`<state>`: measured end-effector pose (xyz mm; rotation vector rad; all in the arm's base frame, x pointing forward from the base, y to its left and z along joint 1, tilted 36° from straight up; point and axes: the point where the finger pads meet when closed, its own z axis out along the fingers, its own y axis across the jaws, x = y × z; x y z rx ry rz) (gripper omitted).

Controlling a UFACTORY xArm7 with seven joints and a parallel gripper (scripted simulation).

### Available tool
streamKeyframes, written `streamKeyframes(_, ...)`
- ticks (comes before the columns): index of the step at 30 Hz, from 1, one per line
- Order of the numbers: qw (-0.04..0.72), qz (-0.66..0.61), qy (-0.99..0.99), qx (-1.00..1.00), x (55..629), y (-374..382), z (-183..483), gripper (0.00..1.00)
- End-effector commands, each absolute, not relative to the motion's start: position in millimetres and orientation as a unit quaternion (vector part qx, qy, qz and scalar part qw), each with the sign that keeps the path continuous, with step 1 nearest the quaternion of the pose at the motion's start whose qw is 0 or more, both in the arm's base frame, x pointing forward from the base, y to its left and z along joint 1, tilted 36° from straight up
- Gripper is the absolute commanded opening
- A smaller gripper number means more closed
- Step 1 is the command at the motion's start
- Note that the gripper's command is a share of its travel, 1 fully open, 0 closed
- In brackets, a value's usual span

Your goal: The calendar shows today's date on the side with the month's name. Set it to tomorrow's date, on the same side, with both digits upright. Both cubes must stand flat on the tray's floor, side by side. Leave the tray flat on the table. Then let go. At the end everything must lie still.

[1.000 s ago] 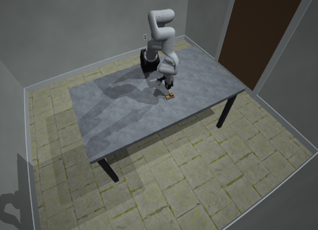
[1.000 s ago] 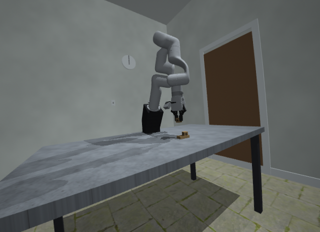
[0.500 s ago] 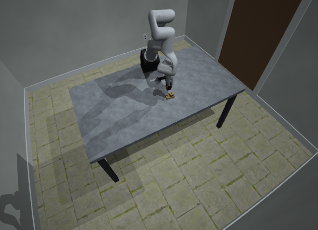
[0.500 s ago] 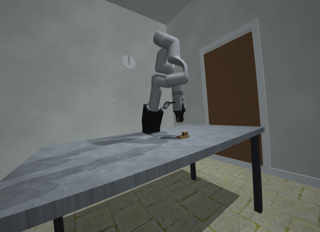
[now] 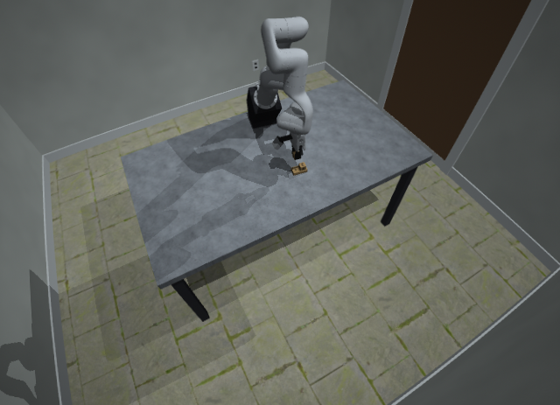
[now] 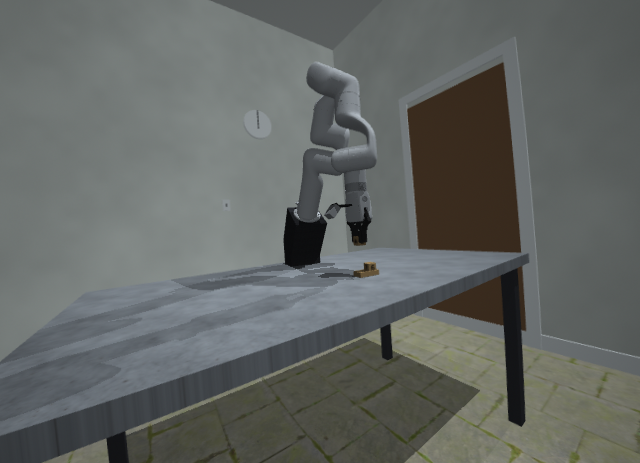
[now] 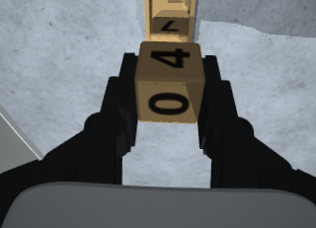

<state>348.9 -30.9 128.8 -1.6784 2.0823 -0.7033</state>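
Observation:
My gripper (image 7: 169, 74) is shut on a wooden number cube (image 7: 169, 82) and holds it in the air above the table. In the wrist view the cube shows a 0 on the near face and a 4 on the face beyond it. The wooden tray (image 7: 170, 6) lies on the table below and ahead of the held cube, with the other cube (image 7: 173, 25) standing in it; its digit is partly hidden. In the top and exterior views the gripper (image 5: 297, 154) (image 6: 358, 237) hangs just above and behind the tray (image 5: 297, 169) (image 6: 366, 271).
The robot's black base (image 5: 262, 108) stands at the far edge of the grey table. A brown door (image 6: 462, 189) is in the wall to the right. The table's right edge (image 5: 393, 125) is well away from the tray.

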Motion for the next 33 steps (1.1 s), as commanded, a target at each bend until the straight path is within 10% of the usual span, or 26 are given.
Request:
streamKeyframes(1, 0.188, -0.250, 0.739, -0.596, 354, -32, 123, 0.29)
streamKeyframes(33, 0.188, -0.250, 0.739, -0.596, 384, -39, 80, 0.29)
